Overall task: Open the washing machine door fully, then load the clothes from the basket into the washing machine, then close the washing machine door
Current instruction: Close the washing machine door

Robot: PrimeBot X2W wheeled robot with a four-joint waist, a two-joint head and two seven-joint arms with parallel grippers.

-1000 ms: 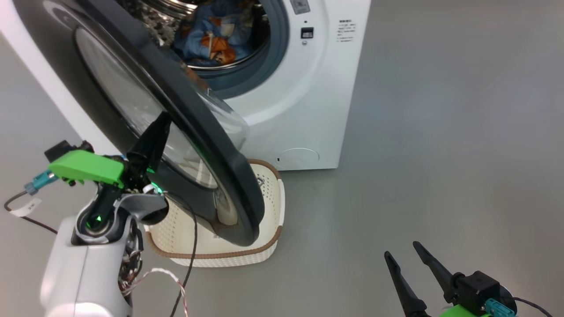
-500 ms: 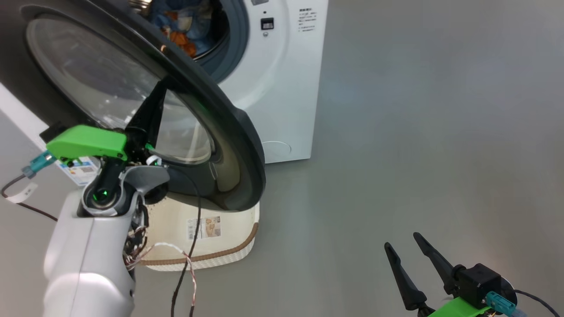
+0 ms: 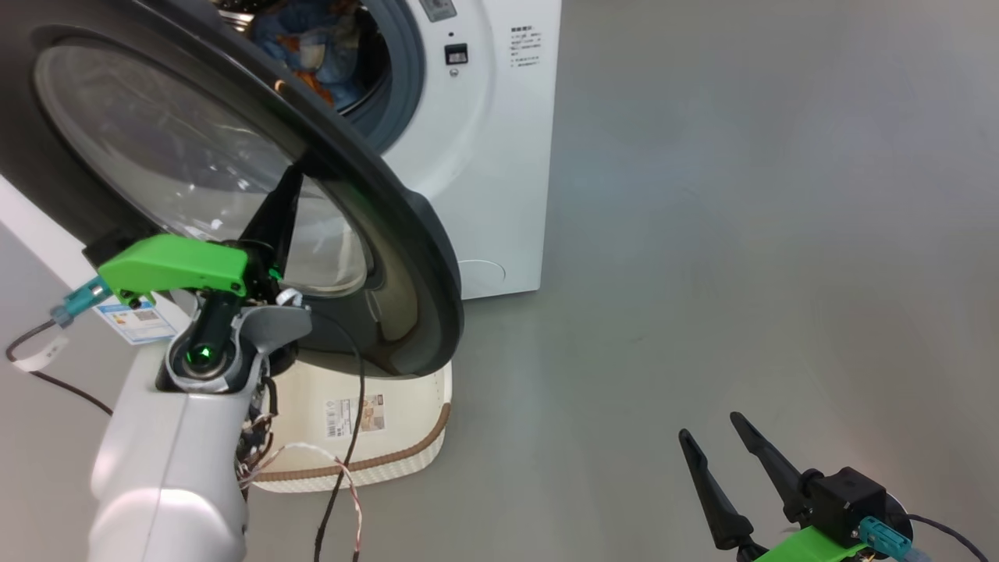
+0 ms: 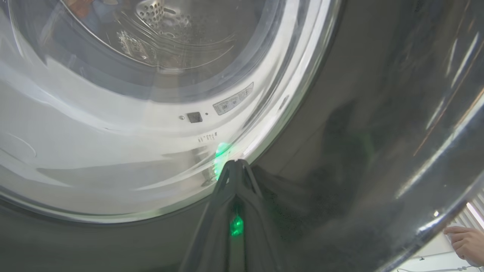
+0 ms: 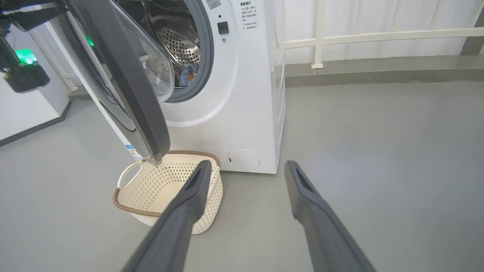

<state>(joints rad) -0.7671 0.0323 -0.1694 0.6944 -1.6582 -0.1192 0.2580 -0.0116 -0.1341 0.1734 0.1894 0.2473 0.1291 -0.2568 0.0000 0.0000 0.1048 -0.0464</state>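
The washing machine (image 3: 484,156) stands with its black, glass-centred door (image 3: 406,257) partly swung out over the basket. My left gripper (image 3: 293,176) is shut, its joined fingertips (image 4: 235,162) pressed against the door's outer face at the edge of the glass. The clothes (image 3: 312,39), blue with orange print, lie inside the drum and also show past the door as a blue scrap of clothes (image 5: 188,73). On the floor under the door sits the cream basket (image 5: 166,181), nothing showing inside it. My right gripper (image 3: 712,428) hangs open and empty low at the right, well clear of the machine.
Bare grey floor stretches to the right of the machine. A white railing (image 5: 378,36) runs along the back wall. A person's hand (image 4: 463,238) shows past the door's rim. Loose cables (image 3: 343,476) hang from my left arm in front of the basket.
The head view has shifted, so the machine sits further left. The door now covers more of the drum opening, with my shut left gripper still against it. The right gripper has barely moved.
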